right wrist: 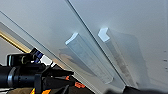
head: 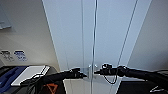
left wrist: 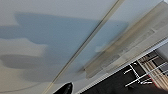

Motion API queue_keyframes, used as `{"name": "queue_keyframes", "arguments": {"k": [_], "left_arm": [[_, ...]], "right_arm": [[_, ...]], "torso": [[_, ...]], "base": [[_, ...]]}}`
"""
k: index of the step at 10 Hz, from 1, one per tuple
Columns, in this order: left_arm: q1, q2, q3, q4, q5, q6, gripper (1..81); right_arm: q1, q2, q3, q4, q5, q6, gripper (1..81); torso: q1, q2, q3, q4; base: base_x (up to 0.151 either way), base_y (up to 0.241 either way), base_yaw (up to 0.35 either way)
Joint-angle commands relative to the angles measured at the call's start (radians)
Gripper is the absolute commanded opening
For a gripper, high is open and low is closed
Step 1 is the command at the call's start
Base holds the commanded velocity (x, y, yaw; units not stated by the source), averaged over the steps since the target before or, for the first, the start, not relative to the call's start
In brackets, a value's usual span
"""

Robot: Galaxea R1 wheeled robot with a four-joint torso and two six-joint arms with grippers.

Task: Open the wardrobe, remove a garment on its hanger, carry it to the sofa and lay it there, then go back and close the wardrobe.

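The tall white wardrobe with two panelled doors stands directly ahead in the head view, both doors closed and meeting at a straight vertical seam down the middle. A pair of slim vertical silver handles sits low on the doors, one on each side of the seam. The left gripper on its black arm comes in from the left and its tip lies against or just beside the left-hand handle; contact cannot be confirmed. The right gripper on its black arm comes in from the right at the same height, its tip just beside the right-hand handle, with a thin black cable looping beneath the wrist. Both grippers' fingers are apart. The right wrist view shows the two handles close up as flat pale bars standing off the door faces on either side of the seam, with the dark left arm alongside. The left wrist view shows a door panel with one handle lying across it. A pale wall flanks the wardrobe, and a white flat panel lies low at the left.
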Motion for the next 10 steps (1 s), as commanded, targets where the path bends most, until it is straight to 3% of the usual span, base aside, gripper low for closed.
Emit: {"name": "queue_keyframes", "arguments": {"k": [1, 2, 6, 10], "left_arm": [[-0.158, 0.028, -0.014, -0.006, -0.026, 0.001, 81.1], [-0.157, 0.03, -0.013, -0.006, -0.054, 0.001, 81.1], [-0.158, 0.054, -0.039, -0.004, -0.068, 0.0, 81.1], [-0.158, 0.079, -0.079, -0.001, -0.063, 0.004, 81.1]], "right_arm": [[0.173, 0.033, -0.024, -0.018, 0.001, -0.008, 81.1], [0.175, 0.057, -0.05, -0.061, 0.006, 0.001, 81.1], [0.213, 0.151, -0.205, -0.087, -0.005, 0.0, 81.1], [0.219, 0.157, -0.231, -0.098, -0.043, 0.001, 81.1]], "torso": [[0.0, 0.0, 0.0, 0.0], [0.0, 0.0, 0.0, 0.0], [0.0, 0.0, 0.0, 0.0], [0.0, 0.0, -0.001, 0.0]], "base": [[0.0, 0.0, 0.0], [0.0, 0.0, 0.0], [0.0, 0.0, 0.0], [0.0, 0.0, 0.0]]}}
